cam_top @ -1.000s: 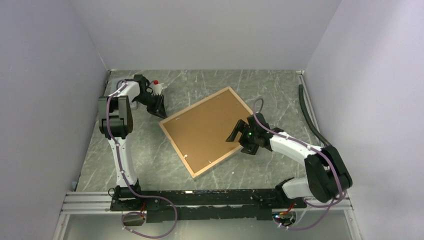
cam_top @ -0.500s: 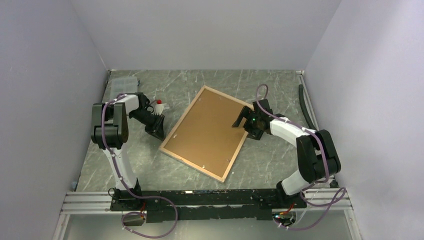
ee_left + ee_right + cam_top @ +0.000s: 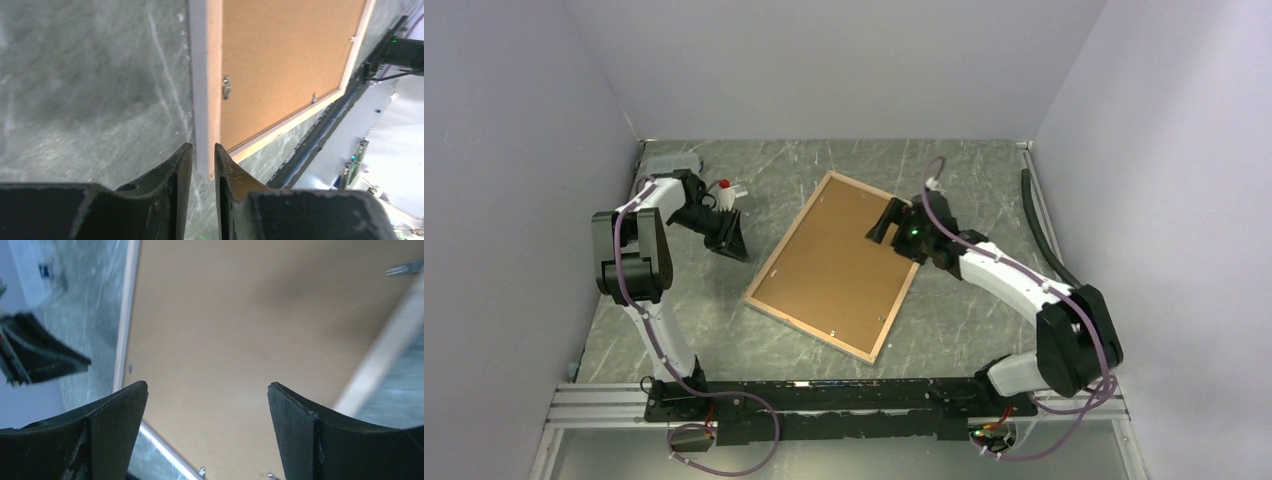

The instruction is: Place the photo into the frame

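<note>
The frame [image 3: 836,262] lies face down on the marbled table, tilted. Its brown backing board [image 3: 285,60] shows inside a light wood border with small metal clips [image 3: 226,87]. The photo is out of view. My left gripper [image 3: 734,245] hovers a short way off the frame's left edge. Its jaws stand a narrow gap apart and hold nothing. In the left wrist view the frame's near corner [image 3: 206,167] shows through that gap, between the gripper [image 3: 202,147] fingers. My right gripper [image 3: 882,222] hangs wide open over the frame's far right part, with only the backing board [image 3: 240,330] beneath it [image 3: 207,395].
A pale clear box [image 3: 667,160] sits in the back left corner behind the left arm. A black hose [image 3: 1030,205] runs along the right wall. The arms' mounting rail [image 3: 824,398] spans the near edge. Walls close in on three sides.
The frame swung from a diamond pose to a steeper tilt, then stayed put. My right gripper moved further over its far part. The left gripper drew back up and left.
</note>
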Robot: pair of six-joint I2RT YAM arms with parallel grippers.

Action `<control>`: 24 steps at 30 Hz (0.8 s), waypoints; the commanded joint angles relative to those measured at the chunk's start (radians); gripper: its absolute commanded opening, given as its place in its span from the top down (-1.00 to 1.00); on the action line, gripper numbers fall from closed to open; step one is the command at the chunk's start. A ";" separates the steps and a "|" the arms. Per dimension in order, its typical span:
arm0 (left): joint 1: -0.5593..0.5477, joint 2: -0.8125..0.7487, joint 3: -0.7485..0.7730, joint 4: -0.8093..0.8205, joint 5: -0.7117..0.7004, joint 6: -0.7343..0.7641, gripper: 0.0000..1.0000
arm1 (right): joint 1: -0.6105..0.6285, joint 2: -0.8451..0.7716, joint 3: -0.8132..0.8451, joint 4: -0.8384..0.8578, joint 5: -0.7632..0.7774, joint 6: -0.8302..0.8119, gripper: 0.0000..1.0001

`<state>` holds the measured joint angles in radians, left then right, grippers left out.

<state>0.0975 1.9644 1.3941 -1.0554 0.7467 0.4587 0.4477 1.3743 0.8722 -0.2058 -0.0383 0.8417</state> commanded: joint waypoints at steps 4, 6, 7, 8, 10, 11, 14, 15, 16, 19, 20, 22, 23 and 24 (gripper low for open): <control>-0.041 0.060 -0.012 -0.029 0.109 0.007 0.06 | 0.210 0.176 0.065 0.240 -0.069 0.066 -0.82; -0.042 0.063 -0.029 -0.016 0.097 0.009 0.05 | 0.249 0.228 0.090 0.297 -0.090 0.087 -0.80; -0.042 0.061 -0.037 -0.003 0.080 0.008 0.07 | 0.269 0.252 0.102 0.322 -0.099 0.098 -0.78; -0.042 0.059 -0.043 0.007 0.070 0.006 0.09 | 0.284 0.279 0.119 0.343 -0.105 0.108 -0.77; -0.041 0.064 -0.046 0.014 0.058 0.007 0.17 | 0.313 0.345 0.159 0.371 -0.119 0.124 -0.74; -0.042 0.067 -0.049 0.017 0.053 0.007 0.24 | 0.326 0.374 0.182 0.377 -0.127 0.132 -0.72; -0.042 0.080 -0.059 0.034 0.040 0.005 0.44 | 0.362 0.454 0.247 0.393 -0.143 0.156 -0.71; -0.042 0.086 -0.060 0.035 0.041 0.007 0.48 | 0.372 0.475 0.262 0.403 -0.149 0.167 -0.71; -0.042 0.091 -0.062 0.035 0.043 0.007 0.51 | 0.380 0.498 0.278 0.413 -0.152 0.177 -0.70; -0.042 0.101 -0.072 0.037 0.050 0.014 0.57 | 0.399 0.557 0.316 0.435 -0.170 0.214 -0.69; -0.042 0.103 -0.073 0.037 0.052 0.017 0.58 | 0.403 0.574 0.325 0.444 -0.176 0.227 -0.68; -0.041 0.101 -0.080 0.038 0.053 0.019 0.59 | 0.413 0.600 0.337 0.460 -0.186 0.245 -0.68; -0.042 0.101 -0.083 0.039 0.055 0.021 0.59 | 0.418 0.610 0.348 0.461 -0.189 0.252 -0.68; -0.042 0.100 -0.086 0.039 0.057 0.025 0.58 | 0.421 0.621 0.358 0.457 -0.192 0.255 -0.68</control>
<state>0.0555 2.0640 1.3254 -1.0237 0.7937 0.4511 0.8543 1.9621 1.1721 0.1886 -0.2024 1.0454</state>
